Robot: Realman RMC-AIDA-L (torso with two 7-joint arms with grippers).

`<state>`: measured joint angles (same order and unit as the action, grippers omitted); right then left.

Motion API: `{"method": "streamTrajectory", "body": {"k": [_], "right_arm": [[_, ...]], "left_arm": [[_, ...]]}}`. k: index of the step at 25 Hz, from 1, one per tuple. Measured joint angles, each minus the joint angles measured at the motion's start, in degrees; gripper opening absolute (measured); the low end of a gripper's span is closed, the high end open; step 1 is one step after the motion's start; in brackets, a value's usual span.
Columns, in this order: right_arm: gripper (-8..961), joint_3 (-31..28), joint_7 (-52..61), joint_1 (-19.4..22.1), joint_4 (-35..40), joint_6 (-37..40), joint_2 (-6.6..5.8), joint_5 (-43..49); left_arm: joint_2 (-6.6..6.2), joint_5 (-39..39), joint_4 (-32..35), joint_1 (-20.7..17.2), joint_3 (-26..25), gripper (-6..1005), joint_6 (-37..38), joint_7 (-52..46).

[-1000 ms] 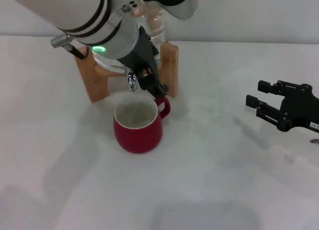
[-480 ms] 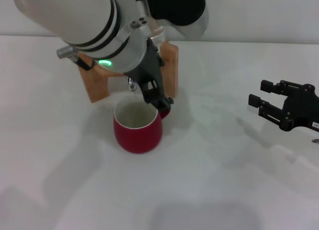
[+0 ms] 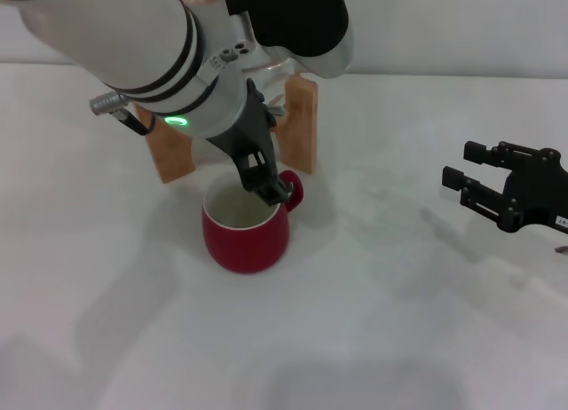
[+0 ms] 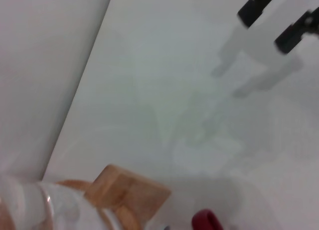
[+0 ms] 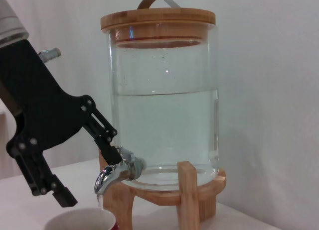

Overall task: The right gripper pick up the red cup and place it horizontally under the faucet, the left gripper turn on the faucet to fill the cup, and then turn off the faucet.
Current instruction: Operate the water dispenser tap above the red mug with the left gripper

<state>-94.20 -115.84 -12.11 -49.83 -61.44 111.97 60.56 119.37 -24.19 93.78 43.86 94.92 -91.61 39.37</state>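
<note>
Our left gripper (image 5: 82,150) has its fingers spread around the faucet (image 5: 119,173) lever, above the red cup (image 3: 245,228) near the surface's far edge. We judge filling underway; shutting off comes next. Our right gripper (image 3: 470,177) waits released near the right edge.

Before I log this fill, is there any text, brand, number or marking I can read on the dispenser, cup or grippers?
No text can be read in any view.
Small white label on the right gripper, at the head view's edge: too small to read.
Water dispenser, its wooden lid and wooden stand: no markings visible.
Red cup: plain.
Left gripper at the faucet: plain black, no lettering.
</note>
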Motion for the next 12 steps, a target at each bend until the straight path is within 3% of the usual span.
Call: {"method": "streamTrajectory", "body": {"k": [12], "right_arm": [[455, -0.73, 0.00, 0.07, 0.51, -0.11, 0.18, 0.00]], "left_arm": [[0.07, 1.15, -1.94, 1.17, 0.18, 842, 1.51, 0.04]]}}
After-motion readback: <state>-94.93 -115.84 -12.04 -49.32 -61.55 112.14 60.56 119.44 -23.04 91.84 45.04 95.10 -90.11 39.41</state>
